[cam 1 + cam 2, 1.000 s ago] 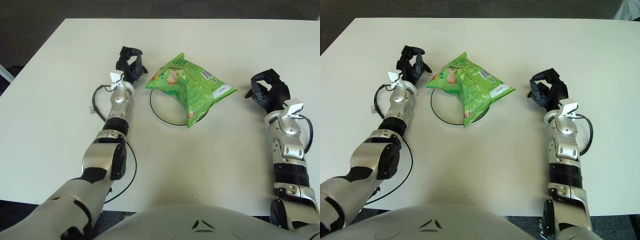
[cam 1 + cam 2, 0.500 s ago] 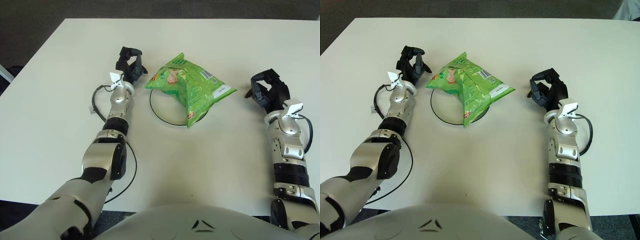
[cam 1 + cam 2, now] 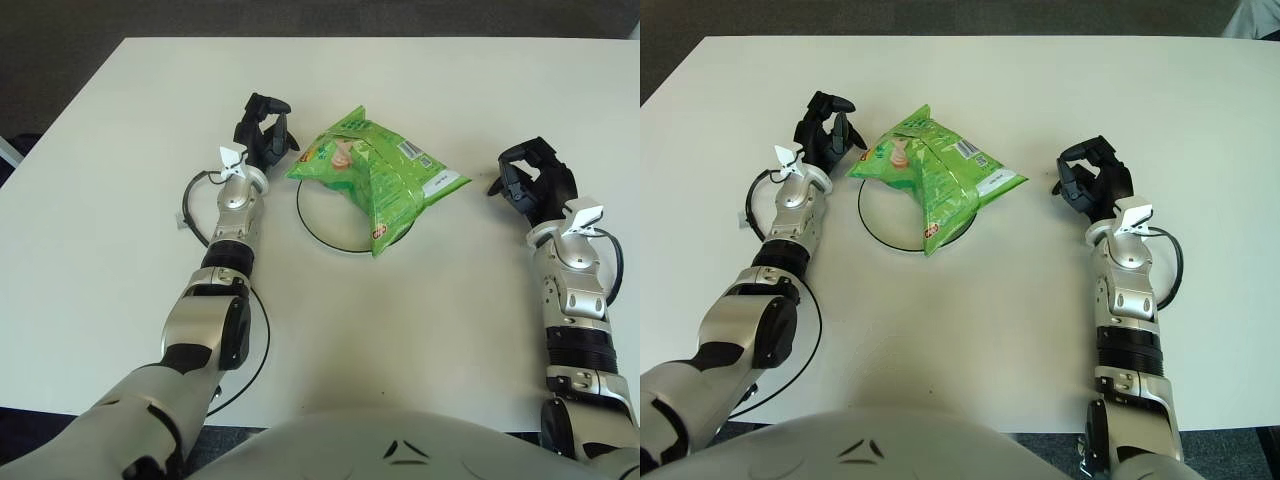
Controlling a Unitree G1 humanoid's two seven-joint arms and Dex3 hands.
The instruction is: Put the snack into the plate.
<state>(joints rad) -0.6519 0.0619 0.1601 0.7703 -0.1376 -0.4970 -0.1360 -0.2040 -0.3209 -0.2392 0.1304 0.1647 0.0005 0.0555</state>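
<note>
A green snack bag (image 3: 375, 178) lies across the plate, a white disc with a thin black rim (image 3: 318, 228) in the middle of the white table. The bag covers most of the plate and overhangs its right edge. My left hand (image 3: 262, 128) rests on the table just left of the bag, fingers curled and holding nothing, close to the bag's left corner. My right hand (image 3: 532, 179) rests on the table to the right of the bag, apart from it, fingers curled and empty.
A black cable loops on the table beside my left forearm (image 3: 192, 205) and near the front edge (image 3: 262, 345). The white table (image 3: 420, 310) ends at dark floor at the back and sides.
My left hand has shifted slightly right, closer to the bag's left corner. The bag, the plate and my right hand have stayed in place.
</note>
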